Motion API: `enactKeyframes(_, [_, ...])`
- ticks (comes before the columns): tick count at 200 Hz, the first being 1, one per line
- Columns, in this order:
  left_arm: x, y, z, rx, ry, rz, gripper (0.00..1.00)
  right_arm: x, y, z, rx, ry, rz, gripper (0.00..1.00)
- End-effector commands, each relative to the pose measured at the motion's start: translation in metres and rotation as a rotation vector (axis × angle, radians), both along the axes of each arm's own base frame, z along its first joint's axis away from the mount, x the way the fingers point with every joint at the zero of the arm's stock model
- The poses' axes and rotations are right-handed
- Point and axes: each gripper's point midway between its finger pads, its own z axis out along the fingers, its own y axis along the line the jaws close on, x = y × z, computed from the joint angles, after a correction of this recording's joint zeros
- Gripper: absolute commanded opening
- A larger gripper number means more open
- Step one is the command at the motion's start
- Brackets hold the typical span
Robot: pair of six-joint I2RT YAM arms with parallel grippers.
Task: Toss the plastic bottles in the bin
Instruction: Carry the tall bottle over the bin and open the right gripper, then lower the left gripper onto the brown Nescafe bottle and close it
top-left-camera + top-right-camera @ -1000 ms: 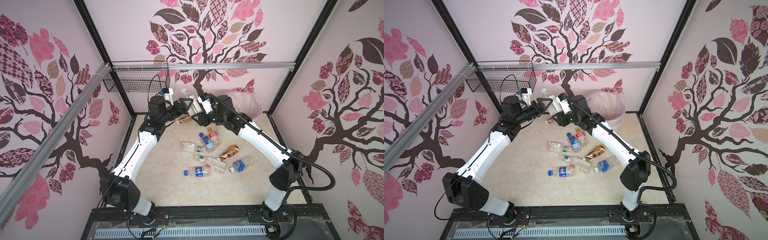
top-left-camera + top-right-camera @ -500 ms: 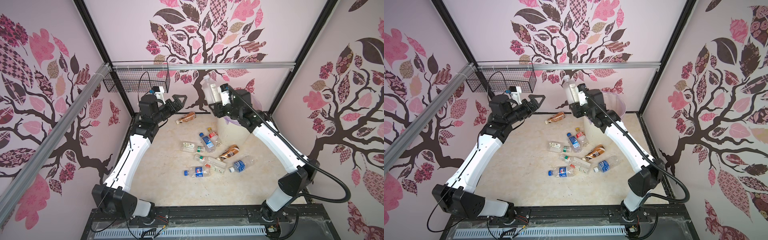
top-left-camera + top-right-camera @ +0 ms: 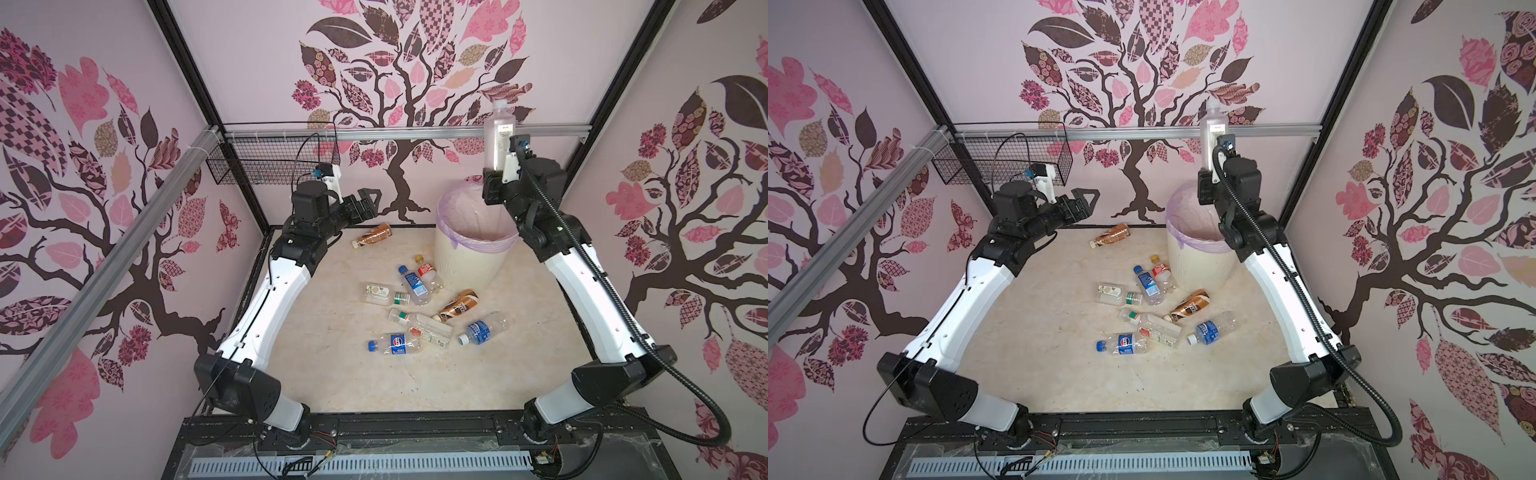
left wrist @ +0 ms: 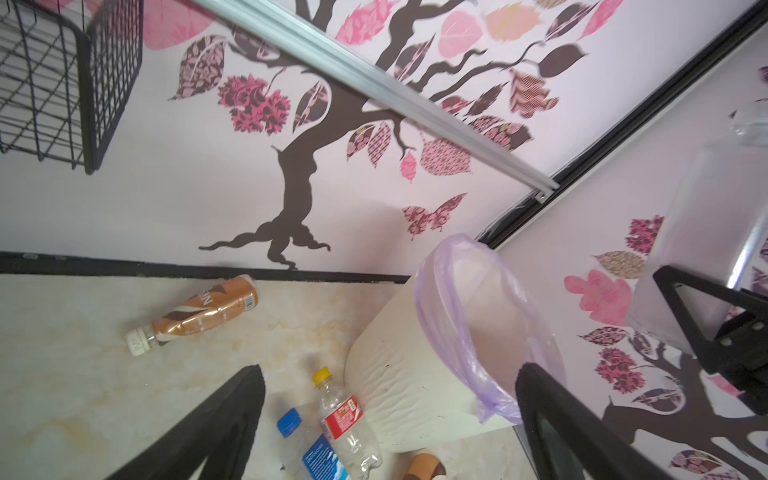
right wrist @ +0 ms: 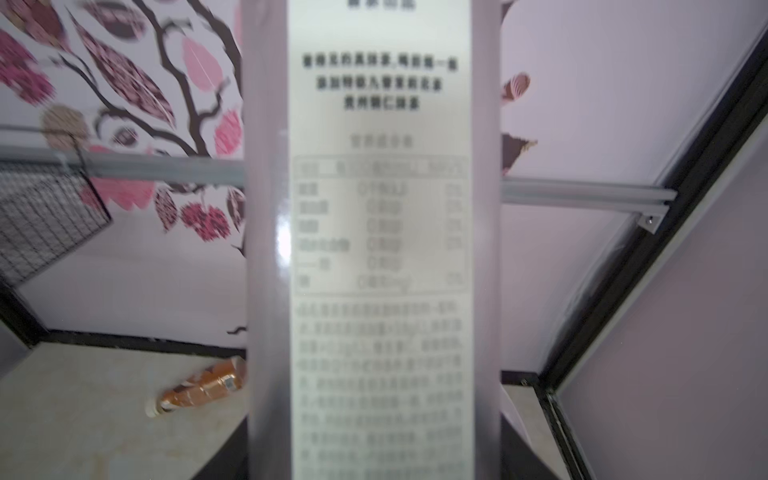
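Clear bottle point(image 3: 498, 133) stands upright, pinched at its base by the right gripper point(image 3: 495, 171), high near the bin point(image 3: 465, 266) in the table's point(image 3: 353, 374) far right corner, likely to drop it in. Left gripper point(image 3: 368, 198) hangs spread, empty; other bottles point(image 3: 415, 282) litter mid-table.

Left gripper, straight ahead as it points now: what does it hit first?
Most likely the bin, centred ahead of the open left gripper in its wrist view, though depth is unclear.
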Motion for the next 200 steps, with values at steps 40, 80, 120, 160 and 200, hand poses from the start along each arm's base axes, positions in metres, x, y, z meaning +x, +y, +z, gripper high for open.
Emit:
enactKeyframes(40, [0.049,0.005,-0.093,0.267,0.227,0.066,0.98,0.016,-0.015,-0.015,0.01,0.043,-0.065,0.99])
enactKeyframes(80, [0.087,0.002,-0.156,0.421,0.322,0.068,0.98,0.004,-0.014,0.016,0.041,-0.001,-0.037,0.99])
enactKeyframes(120, [0.126,-0.003,-0.218,0.584,0.356,0.02,0.98,-0.014,0.019,0.014,0.175,0.021,0.146,1.0])
enactKeyframes(160, [0.157,-0.004,-0.255,0.753,0.328,-0.011,0.98,-0.025,0.044,-0.003,0.195,0.048,0.234,1.0])
enactKeyframes(200, [0.176,-0.004,-0.288,0.851,0.287,-0.048,0.98,-0.03,0.053,0.002,0.238,0.037,0.278,1.0])
